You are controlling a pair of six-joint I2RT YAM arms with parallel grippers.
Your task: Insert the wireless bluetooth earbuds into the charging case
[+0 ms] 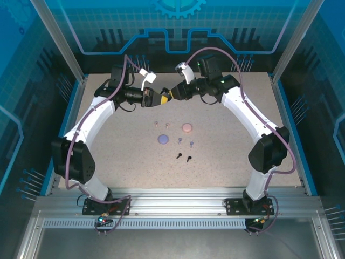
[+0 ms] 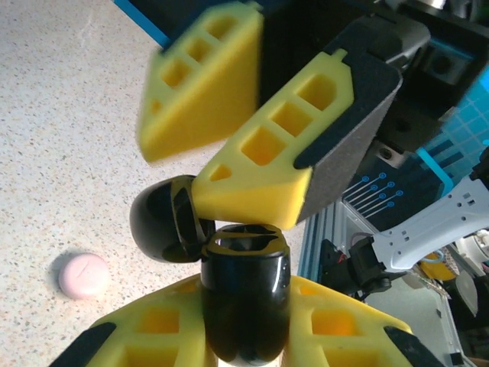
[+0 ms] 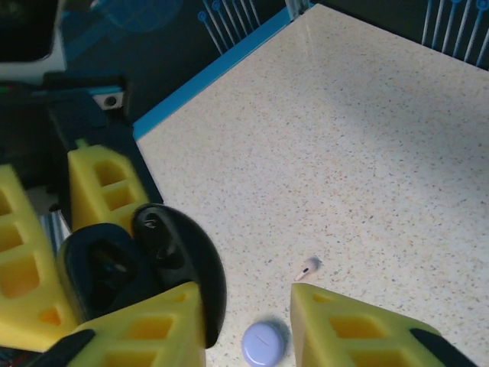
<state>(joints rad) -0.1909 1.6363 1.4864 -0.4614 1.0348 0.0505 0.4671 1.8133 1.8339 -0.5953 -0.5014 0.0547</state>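
Observation:
My left gripper (image 1: 159, 99) is shut on a black charging case (image 2: 244, 283), held upright above the back of the table. Its lid (image 2: 162, 223) hangs open to the side. My right gripper (image 1: 168, 95) faces it with its jaws open; one yellow finger (image 3: 145, 329) sits against the open lid (image 3: 187, 267). The earbuds lie on the table in pairs: pale pink (image 1: 156, 123), purple (image 1: 191, 143) and black (image 1: 189, 158). One pink bud (image 3: 308, 267) shows below the right gripper (image 3: 248, 332).
A round pink case (image 1: 186, 128) and a round purple case (image 1: 163, 139) lie shut among the buds mid-table. A blue rim (image 1: 294, 140) bounds the speckled tabletop. Both arms arch inward from the near edge.

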